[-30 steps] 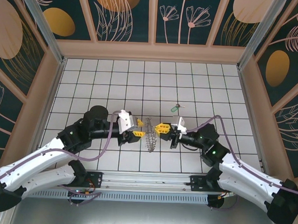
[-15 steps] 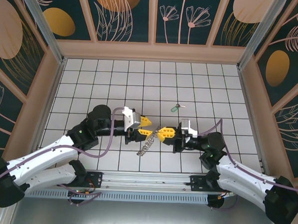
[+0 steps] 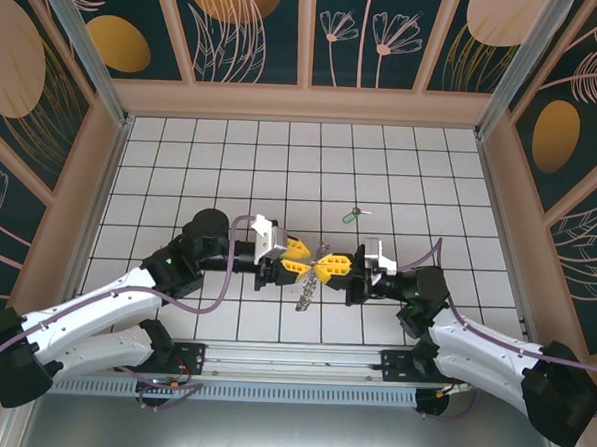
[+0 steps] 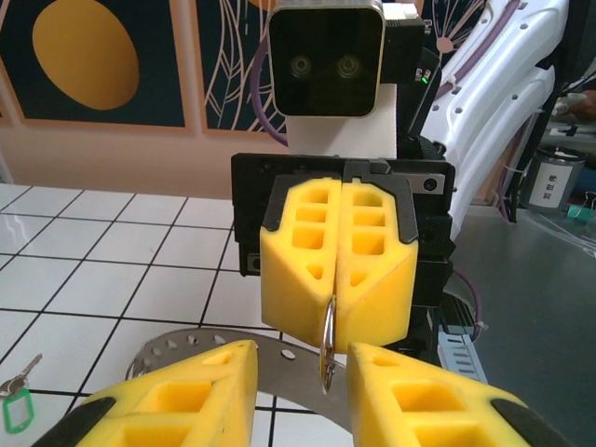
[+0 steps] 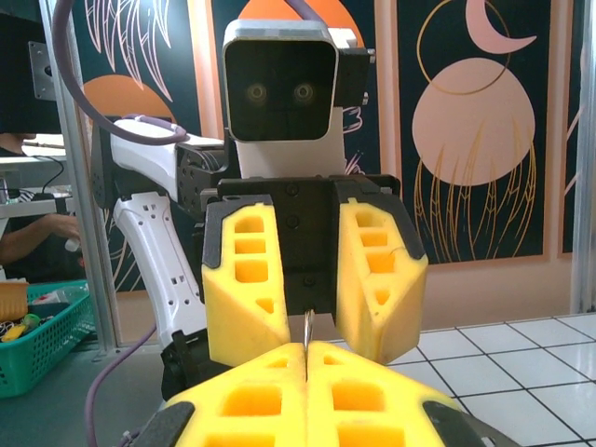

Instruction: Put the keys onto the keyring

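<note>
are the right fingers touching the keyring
Touching. The left wrist view shows the right gripper with its yellow fingers shut on the thin metal edge of the keyring, which hangs out from between them.

Grey scalloped keyring (image 3: 303,294) on edge above the tiles (image 3: 182,157), green-headed keys (image 3: 352,214) flat well beyond

Nothing here I can actually read: no words, brands or numbers. A pale label (image 4: 557,176) on some grey gear beyond the table carries print, but it's too blurred to make out.
</note>
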Action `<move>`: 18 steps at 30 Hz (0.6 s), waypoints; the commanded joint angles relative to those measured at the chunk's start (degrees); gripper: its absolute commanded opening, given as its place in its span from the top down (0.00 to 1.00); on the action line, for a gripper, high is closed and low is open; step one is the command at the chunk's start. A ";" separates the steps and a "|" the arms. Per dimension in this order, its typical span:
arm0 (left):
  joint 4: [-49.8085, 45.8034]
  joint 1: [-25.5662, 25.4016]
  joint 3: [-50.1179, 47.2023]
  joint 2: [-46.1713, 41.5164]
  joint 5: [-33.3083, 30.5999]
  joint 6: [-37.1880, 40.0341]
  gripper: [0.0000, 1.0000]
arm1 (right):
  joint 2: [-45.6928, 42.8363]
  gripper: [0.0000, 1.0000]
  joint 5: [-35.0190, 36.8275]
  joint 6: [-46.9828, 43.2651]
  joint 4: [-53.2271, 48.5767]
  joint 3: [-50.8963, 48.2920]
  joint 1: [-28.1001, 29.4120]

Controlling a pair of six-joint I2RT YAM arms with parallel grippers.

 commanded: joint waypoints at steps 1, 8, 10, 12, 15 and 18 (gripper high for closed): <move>2.15 -0.39 1.42 0.15 1.44 -0.50 0.74 | -0.15 1.00 1.30 0.22 6.08 -0.33 -0.10; 3.11 -0.40 1.19 0.20 1.48 -0.55 1.00 | 1.70 1.00 0.67 1.81 9.70 -1.05 -0.02; 3.01 -0.40 1.37 -0.10 1.48 -0.50 1.00 | 1.74 1.00 0.83 1.79 9.31 -1.13 -0.01; 1.97 -0.41 1.78 -0.57 1.05 0.07 1.00 | 1.16 1.00 1.42 1.11 6.62 -0.99 0.00; -2.92 -0.34 3.23 -1.49 -1.51 2.36 1.00 | -2.15 0.88 3.61 -2.98 -4.21 0.51 0.40; -10.57 -0.41 5.52 -1.71 -4.47 5.56 1.00 | -7.87 0.71 10.20 -11.85 -23.00 4.15 2.74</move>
